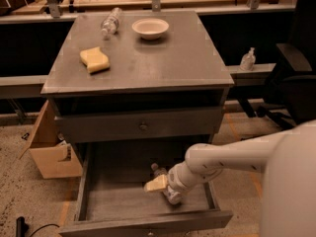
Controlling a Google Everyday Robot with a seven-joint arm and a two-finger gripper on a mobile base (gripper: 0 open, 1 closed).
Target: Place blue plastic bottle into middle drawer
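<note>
The blue plastic bottle (159, 172) lies tilted inside the open middle drawer (114, 197), low on the cabinet, its cap end pointing to the back. My gripper (163, 185) reaches down into the drawer from the right and is closing around the bottle's middle. One tan finger pad (155, 183) shows on the bottle's left side. The bottle's lower end shows below my gripper. The white arm comes in from the lower right.
On the grey cabinet top (163, 63) lie a smaller clear bottle (110, 22), a white bowl (150, 27) and a yellow sponge (95, 59). A closed drawer front with a knob (143, 127) is above the open one. A cardboard box (52, 154) stands at the left.
</note>
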